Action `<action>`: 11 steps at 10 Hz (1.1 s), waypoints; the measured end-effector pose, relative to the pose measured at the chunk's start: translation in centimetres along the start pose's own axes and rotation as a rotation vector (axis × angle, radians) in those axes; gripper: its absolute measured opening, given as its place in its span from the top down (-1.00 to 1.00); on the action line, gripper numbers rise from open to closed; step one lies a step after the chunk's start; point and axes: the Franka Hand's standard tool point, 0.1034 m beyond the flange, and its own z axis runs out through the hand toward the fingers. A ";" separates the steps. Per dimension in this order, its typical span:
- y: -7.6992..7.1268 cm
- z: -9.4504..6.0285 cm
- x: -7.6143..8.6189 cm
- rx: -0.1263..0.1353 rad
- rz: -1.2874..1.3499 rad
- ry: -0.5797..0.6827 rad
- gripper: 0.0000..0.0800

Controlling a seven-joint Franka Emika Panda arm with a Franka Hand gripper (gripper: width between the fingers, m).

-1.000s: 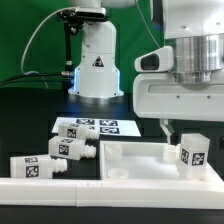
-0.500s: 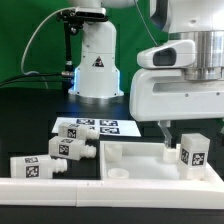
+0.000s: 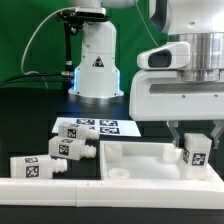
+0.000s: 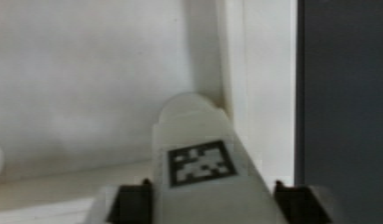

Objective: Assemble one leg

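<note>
My gripper (image 3: 193, 138) is closing on one leg (image 3: 195, 152), a small white blocky post with a black-and-white tag. The leg is upright over the large white tray-like panel (image 3: 130, 158), near the panel's corner at the exterior view's right. In the wrist view the leg (image 4: 202, 150) sits between both dark fingertips (image 4: 135, 202) of the gripper (image 4: 209, 206), with the panel's inner wall (image 4: 223, 60) behind it. Whether the leg's lower end touches the panel is hidden. Three more legs (image 3: 30, 167) (image 3: 68, 149) lie at the exterior view's left.
The marker board (image 3: 95, 127) lies flat behind the panel. The robot's white base (image 3: 96, 60) stands behind it, with cables to its left. A long white strip (image 3: 60, 185) runs along the front edge.
The gripper has partly closed around the leg, close to the panel's right corner. The loose legs have not moved.
</note>
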 end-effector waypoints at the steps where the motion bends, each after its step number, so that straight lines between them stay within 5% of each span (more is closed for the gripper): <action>1: 0.0 0.0 0.0 0.000 0.119 0.001 0.29; 5: -0.2 0.0 0.0 -0.001 0.636 0.005 0.29; 11: -0.4 0.0 0.4 0.051 1.345 -0.063 0.28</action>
